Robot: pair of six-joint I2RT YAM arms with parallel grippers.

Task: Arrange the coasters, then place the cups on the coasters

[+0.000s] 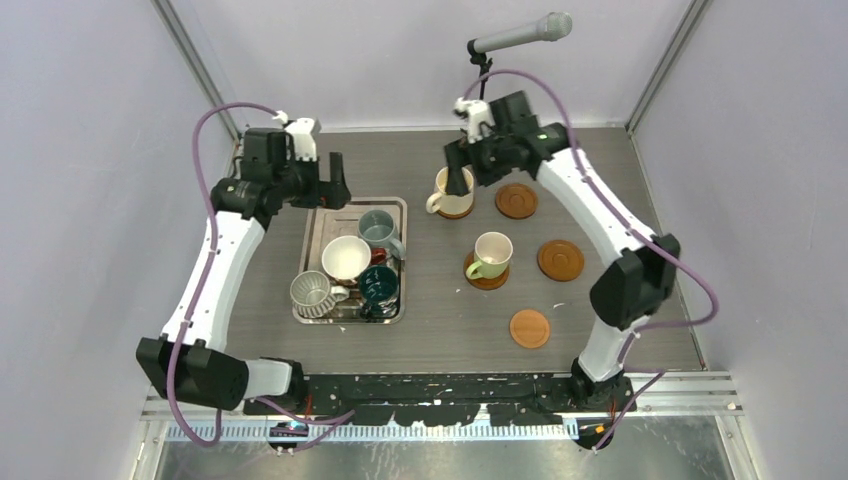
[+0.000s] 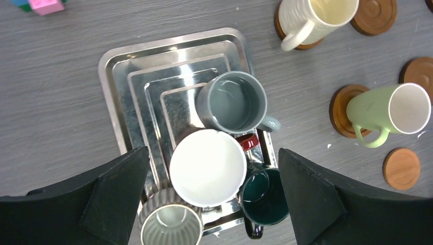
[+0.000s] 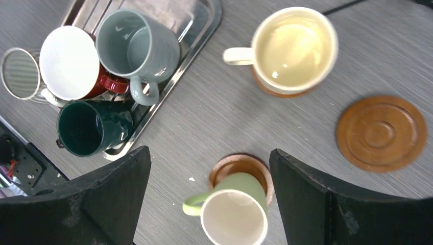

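Observation:
The cream cup [image 1: 450,192] stands on a coaster at the back. The pale green cup [image 1: 492,253] stands on another coaster [image 1: 486,275]. Four bare coasters [image 1: 516,200] [image 1: 560,260] [image 1: 529,328] lie to their right. In the steel tray [image 1: 320,215] crowd the grey-blue cup [image 2: 232,102], the white-lined red-brown cup [image 2: 207,166], the ribbed silver cup [image 2: 166,227] and the dark teal cup [image 2: 264,196]. My left gripper [image 2: 213,153] hangs open above the tray's cups, holding nothing. My right gripper [image 3: 210,150] is open and empty, high over the cream cup [image 3: 294,48].
A pink and blue block toy [image 2: 46,5] lies beyond the tray's far left corner. A microphone on a stand [image 1: 520,35] rises at the back behind the right arm. Walls close in the table on three sides.

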